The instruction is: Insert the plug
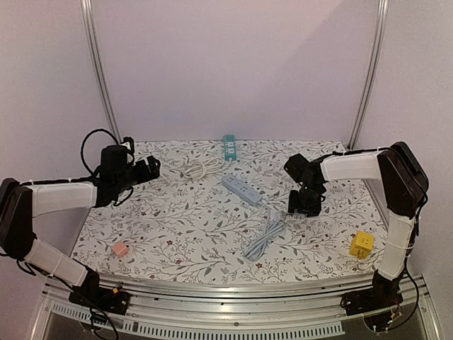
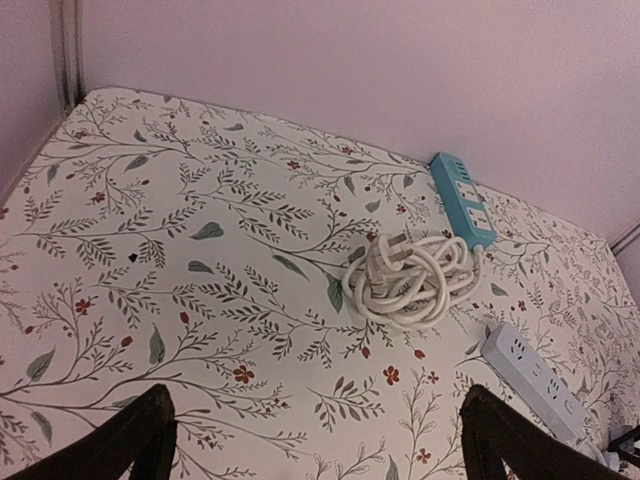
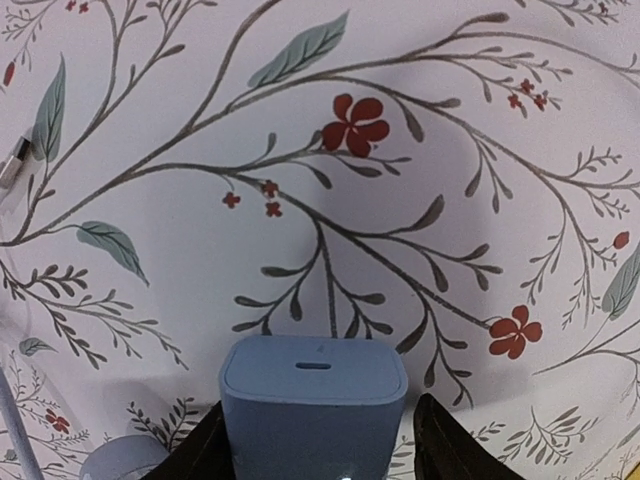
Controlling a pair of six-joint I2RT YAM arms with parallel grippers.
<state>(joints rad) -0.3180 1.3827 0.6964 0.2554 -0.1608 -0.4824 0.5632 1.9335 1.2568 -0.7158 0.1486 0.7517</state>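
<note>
My right gripper (image 1: 306, 202) hovers just right of the grey-white power strip (image 1: 241, 189), near its cable end. In the right wrist view it (image 3: 315, 445) is shut on a blue plug block (image 3: 312, 395), whose slotted face points toward the camera above the floral tablecloth. My left gripper (image 1: 152, 167) is open and empty, raised over the back left of the table. Its wrist view shows its dark fingers (image 2: 140, 435) wide apart, with the power strip (image 2: 535, 380) at the lower right.
A teal power strip (image 1: 229, 147) lies at the back edge and a coiled white cable (image 1: 202, 167) beside it; both also show in the left wrist view, the strip (image 2: 462, 198) and the coil (image 2: 410, 278). The grey strip's cable (image 1: 263, 237) runs forward. A yellow cube (image 1: 362, 244) sits front right, a pink piece (image 1: 120, 249) front left.
</note>
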